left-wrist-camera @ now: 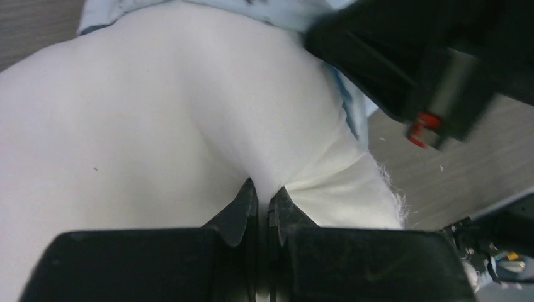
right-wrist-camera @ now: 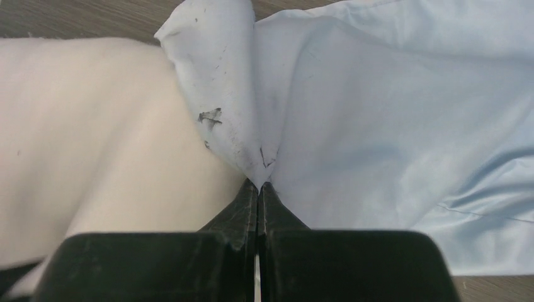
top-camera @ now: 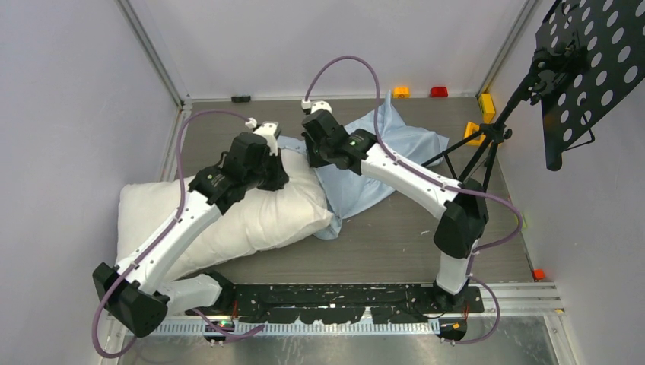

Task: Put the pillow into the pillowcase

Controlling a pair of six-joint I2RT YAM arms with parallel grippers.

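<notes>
A plump white pillow (top-camera: 251, 217) lies on the table's left half, its right end against the light blue pillowcase (top-camera: 411, 148). My left gripper (left-wrist-camera: 264, 192) is shut on a pinch of the pillow (left-wrist-camera: 157, 126) fabric near its right end. My right gripper (right-wrist-camera: 259, 184) is shut on a fold of the pillowcase (right-wrist-camera: 390, 126) edge, which carries dark smudges and lies over the pillow (right-wrist-camera: 94, 138) corner. In the top view both grippers are hidden under their wrists, side by side at the pillow's far right corner.
A black tripod stand (top-camera: 487, 144) with a perforated black panel (top-camera: 589, 68) stands at the right. Small orange, red and yellow blocks (top-camera: 439, 92) lie along the back wall. White walls close in the table on three sides.
</notes>
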